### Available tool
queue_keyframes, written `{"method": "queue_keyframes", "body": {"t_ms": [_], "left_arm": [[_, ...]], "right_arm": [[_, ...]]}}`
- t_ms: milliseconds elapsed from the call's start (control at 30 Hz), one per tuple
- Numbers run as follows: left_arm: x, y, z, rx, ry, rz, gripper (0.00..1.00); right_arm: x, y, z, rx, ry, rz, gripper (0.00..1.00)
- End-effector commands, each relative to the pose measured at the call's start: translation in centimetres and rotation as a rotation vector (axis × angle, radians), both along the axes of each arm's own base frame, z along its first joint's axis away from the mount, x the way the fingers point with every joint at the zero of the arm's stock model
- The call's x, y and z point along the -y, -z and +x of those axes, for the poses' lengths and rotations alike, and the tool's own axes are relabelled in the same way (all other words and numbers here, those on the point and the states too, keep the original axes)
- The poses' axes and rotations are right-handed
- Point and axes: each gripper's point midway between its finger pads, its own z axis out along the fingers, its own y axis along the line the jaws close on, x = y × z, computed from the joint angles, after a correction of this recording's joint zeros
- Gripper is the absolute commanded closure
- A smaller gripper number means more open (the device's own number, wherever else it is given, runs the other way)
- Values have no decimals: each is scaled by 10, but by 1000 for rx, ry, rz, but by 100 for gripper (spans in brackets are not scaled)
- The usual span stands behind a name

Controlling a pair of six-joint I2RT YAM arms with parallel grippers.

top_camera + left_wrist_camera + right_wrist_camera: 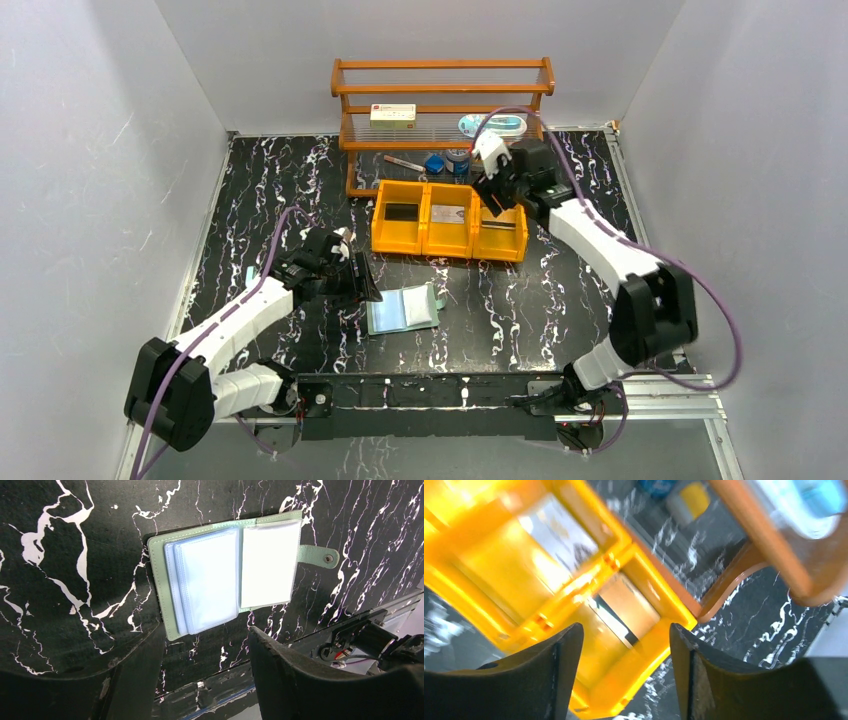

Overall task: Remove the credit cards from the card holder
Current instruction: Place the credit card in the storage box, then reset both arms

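Sage-green and lying open flat on the black marbled bench [250, 200], the card holder [225, 575] is being framed just beyond the tips of the left fingers [300, 680], with its clear sleeves facing up. Glare is whitening the sleeves, so it cannot be told whether any card is being kept inside. The left gripper [205, 640] is being held spread, with nothing between its fingers.

The right gripper [624, 630] is being held wide apart over the orange bins [484, 570], also gripping nothing. Between its fingertips an orange-tan card [631, 605] is being shown lying in the end compartment. A greyish card [556, 527] is being blurred in the neighbouring compartment, off to one side of the fingers.

Only the top view is showing a dark card [401, 212], in the compartment farthest from those fingers. There the end compartment is being partly hidden by the gripper. A wooden rack [440, 90] beyond the fingers is being cut off and smeared in the wrist view.
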Motion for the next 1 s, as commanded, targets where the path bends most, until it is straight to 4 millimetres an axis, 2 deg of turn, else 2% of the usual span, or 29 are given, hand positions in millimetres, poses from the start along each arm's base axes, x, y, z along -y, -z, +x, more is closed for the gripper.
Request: {"method": "queue_keyframes", "body": {"t_ms": [0,67,167,267,333,433,500,600,767,867,967], "left_arm": [[-2,-17,8,53,-23,6,39],[-4,-20,11,69,-46,10,39],[-6,-27,15,95,-72,9,39],[-11,-32,17,118,-104,16,39],[-15,-35,16,130,-124,27,38],[-23,-35,16,137,-153,51,34],[-28,-36,15,145,-170,67,30],[-37,-37,16,158,-202,101,25],[-60,-41,16,173,-295,193,19],[-82,-41,13,168,-385,273,18],[-99,-36,6,153,-470,334,11]], "right_arm": [[-39,-91,-22,10,178,568,26],[-48,-99,-39,-77,246,747,25],[-48,-106,-61,-171,362,943,28],[-62,-103,-81,-306,390,1158,27],[-76,-89,-96,-444,383,1208,32],[-107,-56,-122,-560,387,1079,30],[-125,-34,-140,-558,431,950,29],[-139,-4,-161,-504,547,777,28],[-161,23,-190,-468,597,607,25],[-180,32,-202,-459,572,541,25],[-198,40,-209,-462,550,491,20]]}}
